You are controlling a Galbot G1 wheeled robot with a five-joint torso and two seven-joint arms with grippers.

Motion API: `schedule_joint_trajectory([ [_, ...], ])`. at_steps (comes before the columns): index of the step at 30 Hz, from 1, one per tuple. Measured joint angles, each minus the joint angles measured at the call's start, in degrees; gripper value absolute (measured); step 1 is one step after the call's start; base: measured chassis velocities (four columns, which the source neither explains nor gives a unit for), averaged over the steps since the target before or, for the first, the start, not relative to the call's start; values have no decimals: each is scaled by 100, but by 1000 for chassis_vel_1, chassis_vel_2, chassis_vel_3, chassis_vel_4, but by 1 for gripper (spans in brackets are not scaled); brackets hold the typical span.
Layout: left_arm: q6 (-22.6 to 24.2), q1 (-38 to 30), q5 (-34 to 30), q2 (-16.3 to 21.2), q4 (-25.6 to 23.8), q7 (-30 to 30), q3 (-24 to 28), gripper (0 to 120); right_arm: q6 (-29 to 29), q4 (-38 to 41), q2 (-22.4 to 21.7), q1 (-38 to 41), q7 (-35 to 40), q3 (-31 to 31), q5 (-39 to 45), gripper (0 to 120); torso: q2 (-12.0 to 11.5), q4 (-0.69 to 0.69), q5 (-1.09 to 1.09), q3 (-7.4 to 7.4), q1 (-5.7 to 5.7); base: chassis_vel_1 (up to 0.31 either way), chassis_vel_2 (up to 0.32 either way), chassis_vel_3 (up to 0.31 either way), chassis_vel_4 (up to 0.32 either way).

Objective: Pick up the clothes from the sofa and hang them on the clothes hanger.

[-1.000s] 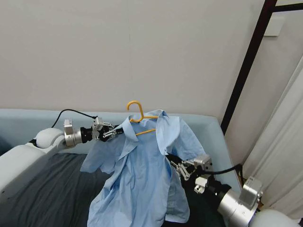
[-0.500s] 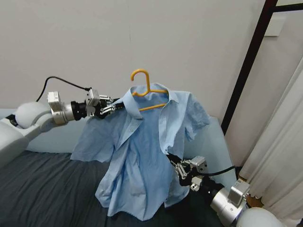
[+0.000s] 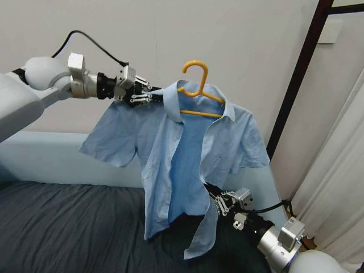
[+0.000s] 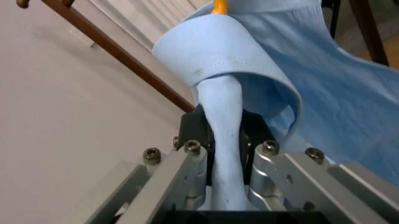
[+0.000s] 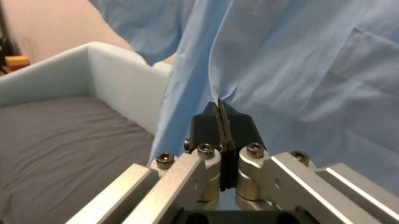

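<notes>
Head view: we note the left gripper clamping the blue shirt by its shoulder, high against the wall, with the orange hanger in the collar. The right gripper pinches the front edge above the sofa. A black pole stands right. The shirt is higher than a second ago.
Left wrist view: fabric squeezed between the fingers.
Right wrist view: jaws closed on cloth.

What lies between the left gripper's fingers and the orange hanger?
Only blue fabric, seen in the head view: the left gripper pinches the shirt by its shoulder, which runs straight on to the orange hanger.
</notes>
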Motion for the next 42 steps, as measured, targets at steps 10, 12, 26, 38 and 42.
schedule_joint_trajectory([
  [10,238,127,-680,-7,324,487,104,7,226,20,-156,-317,-243,0,-677,0,0,2,-2,0,0,0,0,0,0],
  [12,259,125,-778,2,386,533,119,7,226,44,-188,-287,-249,0,-686,0,0,2,-1,0,0,0,0,0,0],
  [26,640,207,-1040,133,349,352,5,7,-796,496,-720,258,726,458,-338,32,0,4,-4,-1,0,0,0,0,0],
  [38,767,-137,-1209,-102,510,349,473,7,-1528,509,-1190,1981,2301,1204,2183,78,0,1,-1,0,0,0,0,0,0],
  [42,777,-7,-1188,-253,415,156,370,7,-1457,509,-1447,2242,2047,1600,2746,91,0,-4,0,0,0,0,0,0,0],
])
